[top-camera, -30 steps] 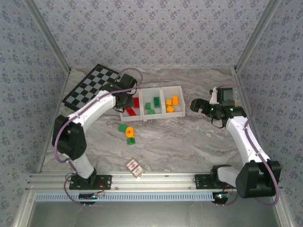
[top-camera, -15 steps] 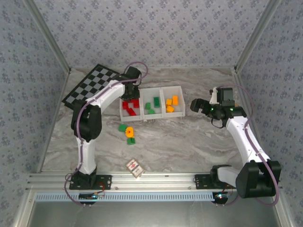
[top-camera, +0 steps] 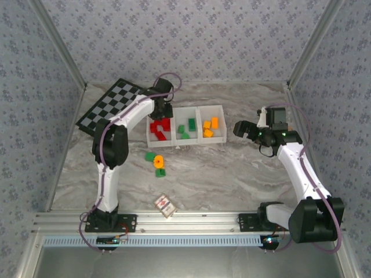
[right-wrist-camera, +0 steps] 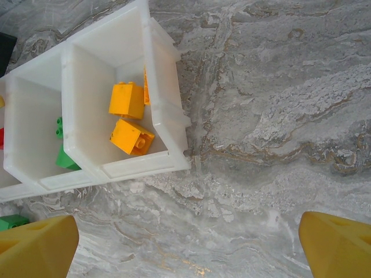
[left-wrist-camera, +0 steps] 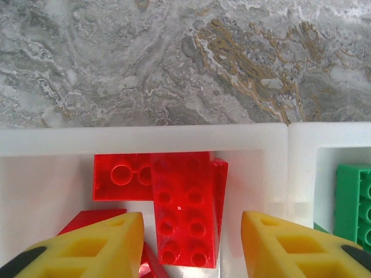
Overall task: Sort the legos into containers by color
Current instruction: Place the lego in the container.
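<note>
The low white tray stands on the surface, its three square open compartments in a row. The left compartment holds red bricks; one long red brick lies studs-up across a flat one. The middle compartment holds green bricks, and the right one holds orange-yellow bricks. Near the tray's front, loose on the surface, lie a green brick, an orange-yellow brick and a second green brick.

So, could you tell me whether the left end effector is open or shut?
Open: on the left end effector, the yellow fingers stand well apart above the red legos in the tray, nothing between them.
</note>
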Action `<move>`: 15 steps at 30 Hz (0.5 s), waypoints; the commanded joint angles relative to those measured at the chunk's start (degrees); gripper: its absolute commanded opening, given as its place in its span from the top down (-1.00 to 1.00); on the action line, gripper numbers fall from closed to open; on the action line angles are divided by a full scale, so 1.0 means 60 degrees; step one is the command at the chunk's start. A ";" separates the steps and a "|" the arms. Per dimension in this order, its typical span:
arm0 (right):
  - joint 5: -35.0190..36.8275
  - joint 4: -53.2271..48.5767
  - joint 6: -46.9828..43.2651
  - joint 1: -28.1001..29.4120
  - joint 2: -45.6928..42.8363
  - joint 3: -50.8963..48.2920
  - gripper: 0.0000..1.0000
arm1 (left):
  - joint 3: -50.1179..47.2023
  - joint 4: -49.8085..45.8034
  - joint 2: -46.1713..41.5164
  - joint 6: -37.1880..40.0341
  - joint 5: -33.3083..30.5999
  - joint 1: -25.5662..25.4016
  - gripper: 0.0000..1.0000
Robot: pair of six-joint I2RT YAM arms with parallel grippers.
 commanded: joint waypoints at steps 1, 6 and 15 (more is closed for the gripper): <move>-0.0067 -0.0157 -0.0028 -0.0065 -0.0173 -0.0049 -0.99 | -0.0448 0.0135 -0.0584 0.0115 0.0161 0.0023 -0.07; -0.0072 -0.0158 -0.0025 -0.0062 -0.0174 -0.0043 -0.99 | -0.1269 0.0451 -0.1547 0.0174 0.0192 0.0008 -0.18; -0.0124 -0.0041 0.0004 -0.0080 -0.0101 -0.0078 -0.99 | -0.4128 0.1047 -0.4410 0.0042 -0.0083 -0.0426 -0.27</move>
